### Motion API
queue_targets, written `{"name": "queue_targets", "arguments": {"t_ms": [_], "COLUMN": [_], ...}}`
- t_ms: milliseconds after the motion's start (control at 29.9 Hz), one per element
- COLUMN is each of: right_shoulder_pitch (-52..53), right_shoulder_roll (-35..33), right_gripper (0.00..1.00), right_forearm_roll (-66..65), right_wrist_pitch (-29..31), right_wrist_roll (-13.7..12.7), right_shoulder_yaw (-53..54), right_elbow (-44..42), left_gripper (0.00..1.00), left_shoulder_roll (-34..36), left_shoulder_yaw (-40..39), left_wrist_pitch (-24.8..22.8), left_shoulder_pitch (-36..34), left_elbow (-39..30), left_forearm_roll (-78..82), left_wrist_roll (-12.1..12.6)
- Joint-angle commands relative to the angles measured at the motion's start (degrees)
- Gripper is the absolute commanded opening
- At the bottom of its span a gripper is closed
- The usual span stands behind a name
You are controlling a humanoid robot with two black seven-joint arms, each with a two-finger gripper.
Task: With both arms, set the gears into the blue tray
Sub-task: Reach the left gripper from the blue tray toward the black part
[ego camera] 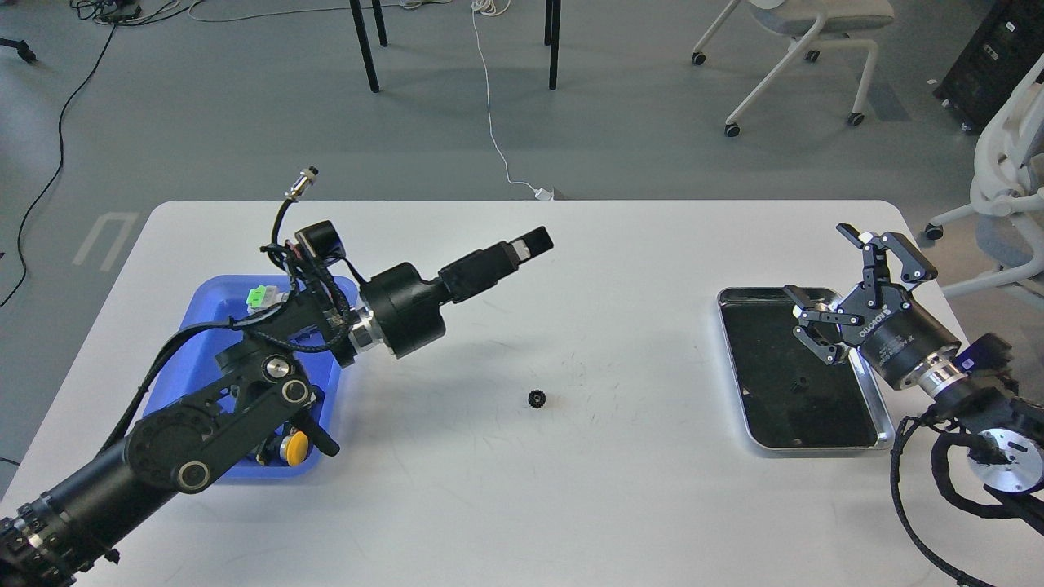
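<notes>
Head view shows a white table (522, 505) with one black gear (536, 398) lying alone on its bare middle, flat on the surface and touching nothing. Left gripper (534, 241) hangs above the table, up and slightly left of that gear and well apart from it. It is seen side-on, its fingers overlapping into one dark bar, so I cannot tell how far apart they stand or whether anything is between them. Left arm (245, 399) runs back from it across the blue tray (208, 297), which sits near the table's left edge. Inside the tray a green part (258, 297) shows near the far end, and a yellow-capped push-button (294, 447) lies at the near end, partly hidden by the arm.

Right gripper (848, 277) hovers over the right rim of the silver metal tray (816, 446), far to the right of the middle gear. Its two fingers are spread wide with clear space between them and nothing held. A second small dark gear (801, 382) rests on the tray's black lining, just below and left of this gripper's fingertips and not touching them. Both trays sit well apart from the gear in the middle.
</notes>
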Motion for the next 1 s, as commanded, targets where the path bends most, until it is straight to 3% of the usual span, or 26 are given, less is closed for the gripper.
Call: {"name": "queue_targets", "arguments": {"t_ms": [0,67,334,602,802,969], "right_shoulder_pitch": [-0.55,-0.64,-0.73,-0.91,-0.91,-0.82], "right_shoulder_roll": [-0.82,-1.0,-1.0,-1.0,-1.0,-1.0], "right_gripper": [0.99,0.99,0.99,0.99,0.99,0.99], "right_forearm_roll": [-0.01,-0.01,-0.09,-0.18,-0.18,-0.18], "right_wrist_pitch": [0.0,0.0,0.0,0.0,0.0,0.0], "right_wrist_roll": [0.0,0.0,0.0,0.0,0.0,0.0], "right_shoulder_yaw": [-0.01,-0.01,-0.01,-0.1,-0.1,-0.1], "right_elbow": [-0.06,0.02,0.11,0.11,-0.06,-0.06], "left_gripper": [0.98,0.98,0.96,0.92,0.83,0.83], "left_shoulder_roll": [0.81,0.9,-2.87,-7.19,-7.36,-7.45], "left_shoulder_yaw": [10.19,13.81,32.09,34.04,37.64,37.64], "left_wrist_pitch": [-4.59,-6.71,-7.24,-6.71,-6.71,-6.71], "left_shoulder_pitch": [-10.04,-14.88,-27.29,-26.95,-26.68,-25.63], "left_elbow": [0.2,0.9,9.15,19.71,19.98,20.41], "left_forearm_roll": [11.42,17.75,33.63,33.63,33.63,33.63], "left_wrist_roll": [-0.87,-2.88,-2.94,-2.94,-2.94,-2.94]}}
